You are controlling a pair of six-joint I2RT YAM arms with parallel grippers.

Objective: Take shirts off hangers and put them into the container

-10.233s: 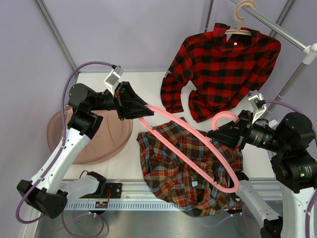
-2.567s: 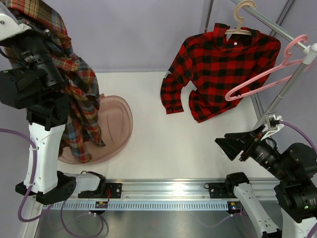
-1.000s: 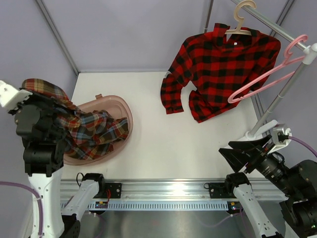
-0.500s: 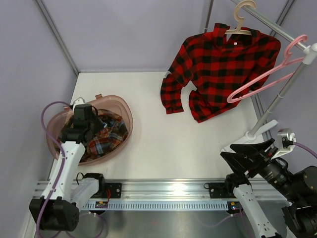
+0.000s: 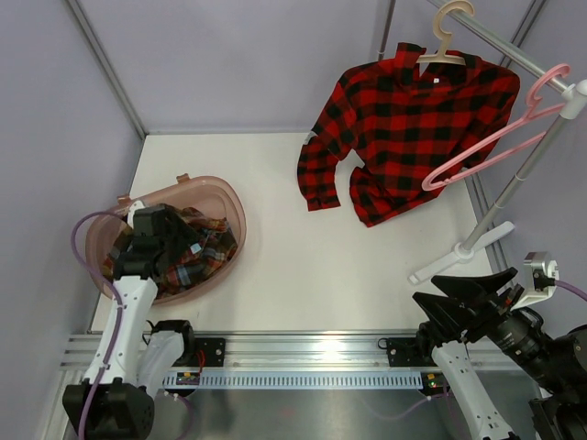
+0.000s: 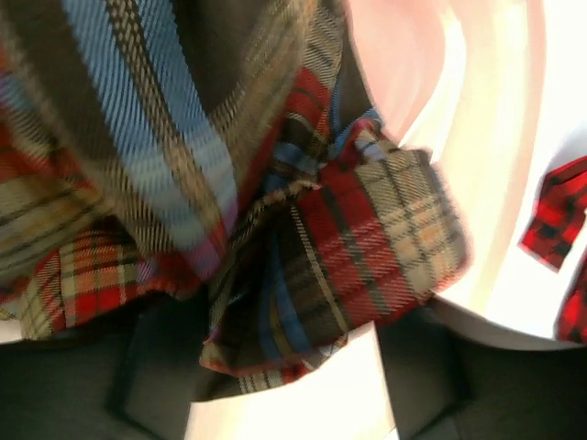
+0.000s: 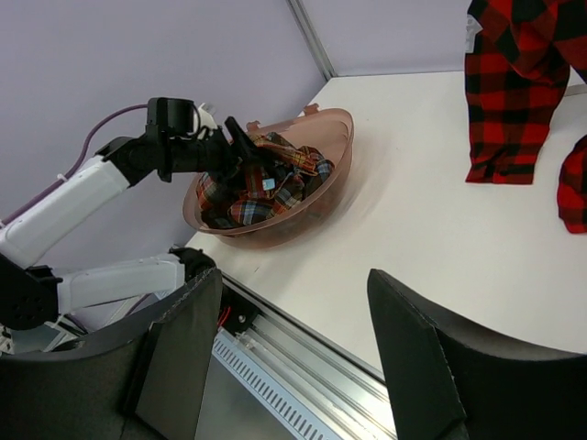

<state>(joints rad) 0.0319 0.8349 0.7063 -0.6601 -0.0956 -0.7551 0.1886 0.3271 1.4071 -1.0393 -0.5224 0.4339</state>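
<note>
The multicolour plaid shirt (image 5: 197,257) lies bunched in the pinkish container (image 5: 229,197). My left gripper (image 5: 170,240) is down in the basin on top of it. In the left wrist view the plaid cloth (image 6: 348,229) fills the left and middle of the picture, and my left gripper (image 6: 289,385) has its dark fingers (image 6: 151,357) spread wide, a loose fold sagging between them. The red-and-black shirt (image 5: 413,115) hangs on the beige hanger (image 5: 449,37). The pink hanger (image 5: 495,137) hangs bare on the pole. My right gripper (image 5: 468,298) is open and holds nothing at the near right.
The grey rack pole (image 5: 527,165) slants up from its foot (image 5: 459,257) at the right. In the right wrist view my right gripper (image 7: 293,367) looks across the table at the basin (image 7: 275,229), with the metal rail (image 7: 303,376) below.
The left arm came down into the basin with the plaid shirt, and its jaws have spread apart. The right arm drew back and lower toward the near edge.
</note>
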